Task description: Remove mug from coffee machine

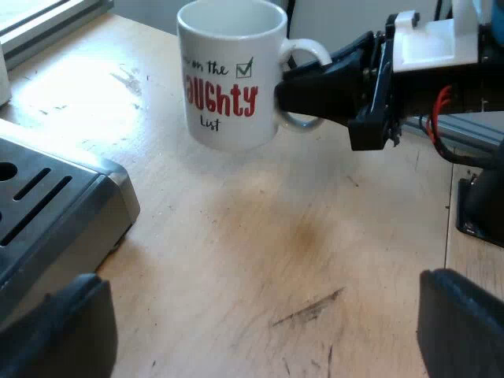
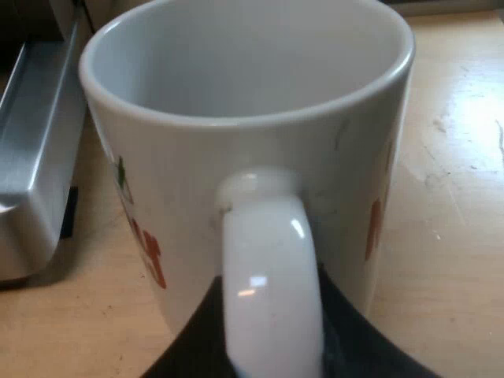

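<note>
A white mug (image 1: 228,75) with red and black lettering stands upright over the wooden table, beside the espresso machine's metal drip tray (image 1: 55,205). My right gripper (image 1: 315,90) has its black fingers clamped on the mug's handle (image 1: 303,51). In the right wrist view the handle (image 2: 268,268) runs down between those fingers (image 2: 197,346), with the empty mug (image 2: 244,94) just beyond. I cannot tell whether the mug rests on the wood or hangs slightly above it. My left gripper (image 1: 268,331) is open, low over bare table a little way from the mug.
The slotted drip tray's corner (image 2: 31,157) lies close to the mug. Light wooden table (image 1: 260,236) stretches between my left gripper and the mug. A black base (image 1: 480,205) sits on the table, below the right arm in the left wrist view.
</note>
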`<act>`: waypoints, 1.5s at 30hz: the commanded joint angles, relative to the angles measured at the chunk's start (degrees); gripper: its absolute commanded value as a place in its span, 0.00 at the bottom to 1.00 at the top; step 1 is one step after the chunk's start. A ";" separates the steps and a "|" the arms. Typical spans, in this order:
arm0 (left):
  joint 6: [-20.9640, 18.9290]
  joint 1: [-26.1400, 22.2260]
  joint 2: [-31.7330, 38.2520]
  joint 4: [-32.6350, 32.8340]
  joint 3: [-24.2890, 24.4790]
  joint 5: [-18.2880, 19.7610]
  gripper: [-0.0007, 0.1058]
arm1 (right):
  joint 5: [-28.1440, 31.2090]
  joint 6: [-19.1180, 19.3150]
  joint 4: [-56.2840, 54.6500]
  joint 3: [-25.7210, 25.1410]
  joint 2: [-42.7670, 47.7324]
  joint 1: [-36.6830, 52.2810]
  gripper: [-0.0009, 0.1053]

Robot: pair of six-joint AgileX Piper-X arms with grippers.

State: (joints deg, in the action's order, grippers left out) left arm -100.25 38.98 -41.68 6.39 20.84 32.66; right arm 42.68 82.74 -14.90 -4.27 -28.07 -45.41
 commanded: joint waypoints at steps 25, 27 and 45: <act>0.26 0.19 0.02 -1.66 0.33 -0.73 0.75 | -16.03 19.13 28.98 6.34 -9.13 13.44 0.01; 0.26 0.19 0.02 -1.66 0.33 -0.73 0.75 | -16.03 19.13 32.04 6.34 -11.73 13.44 0.01; 0.26 0.19 0.02 -1.66 0.33 0.53 0.75 | -20.07 18.65 60.62 4.40 -42.12 21.04 0.01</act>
State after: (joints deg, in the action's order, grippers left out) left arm -100.25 38.98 -41.77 6.16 20.84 33.04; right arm 23.27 101.09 41.69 0.80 -70.27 -24.98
